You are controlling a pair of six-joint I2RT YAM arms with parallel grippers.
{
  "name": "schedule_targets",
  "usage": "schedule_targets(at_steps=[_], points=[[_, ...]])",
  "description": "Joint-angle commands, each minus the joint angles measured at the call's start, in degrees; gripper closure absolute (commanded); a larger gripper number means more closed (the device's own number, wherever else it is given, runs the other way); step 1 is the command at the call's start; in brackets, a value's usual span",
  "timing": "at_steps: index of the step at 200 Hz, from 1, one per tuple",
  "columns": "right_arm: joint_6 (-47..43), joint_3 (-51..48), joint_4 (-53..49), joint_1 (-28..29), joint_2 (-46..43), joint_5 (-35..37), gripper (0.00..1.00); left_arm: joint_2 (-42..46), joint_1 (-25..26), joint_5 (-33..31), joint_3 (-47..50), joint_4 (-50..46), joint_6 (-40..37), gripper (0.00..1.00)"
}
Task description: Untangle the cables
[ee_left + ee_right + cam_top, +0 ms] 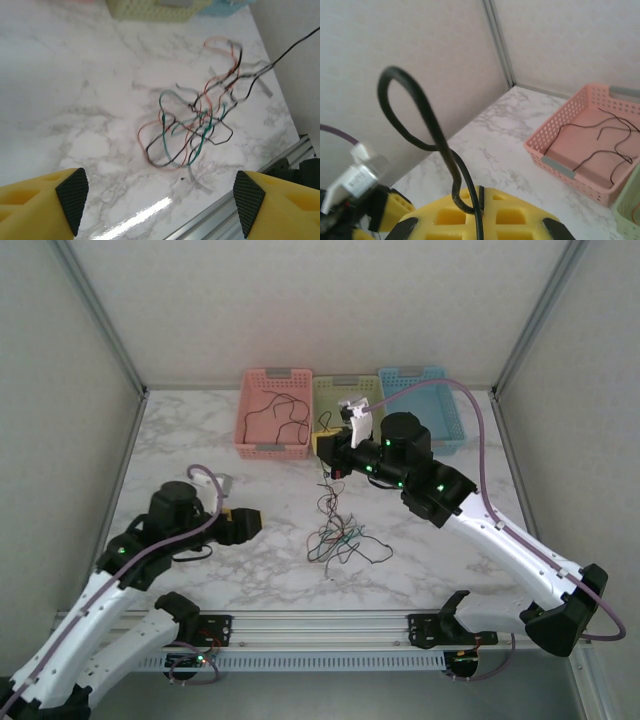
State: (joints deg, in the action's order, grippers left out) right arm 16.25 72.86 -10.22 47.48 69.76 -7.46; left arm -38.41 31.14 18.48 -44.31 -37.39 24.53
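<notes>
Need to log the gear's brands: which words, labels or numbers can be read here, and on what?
No text can be read anywhere.
White tag: blurred, nothing legible on it.
Pink basket, green basket, blue basket: no label or print shows on them.
</notes>
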Motion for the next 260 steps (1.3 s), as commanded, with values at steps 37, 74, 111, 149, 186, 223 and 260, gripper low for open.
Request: schedule_targets(at_steps=[37, 74, 111, 149, 186, 223, 260], points=[[6.13, 3.78, -5.43, -0.4, 1.35, 9.61, 1.0, -7.21, 11.31, -0.42, 5.77, 19.63, 5.11, 0.29], [8.75, 5.87, -8.06, -0.33, 3.41, 11.23, 1.0, -10.79, 13.07, -2.53, 8.8, 27.75, 3.8, 0.31], [9.25, 6.28, -9.02, -0.38, 3.72, 11.87, 1.0, -14.65, 13.07, -4.23, 10.02, 29.94, 0.5, 0.44], [9.16, 6.48, -9.48, -0.54, 3.52, 12.69, 1.0, -17.35, 13.03, -6.8, 10.22, 31.96, -1.99, 0.5], [9.02, 7.25, -10.69, -0.81, 3.57, 12.38, 1.0, -17.43, 11.58, -7.61, 10.26, 33.49, -2.48, 0.49], [8.84, 7.41, -11.42, -0.89, 3.18, 12.28, 1.0, -18.82, 10.07, -3.45, 7.92, 33.61, -2.11, 0.4], [8.91, 7.34, -11.93, -0.93, 3.06, 12.02, 1.0, -19.53, 8.61, -0.79, 5.2, 31.24, -1.51, 0.38]])
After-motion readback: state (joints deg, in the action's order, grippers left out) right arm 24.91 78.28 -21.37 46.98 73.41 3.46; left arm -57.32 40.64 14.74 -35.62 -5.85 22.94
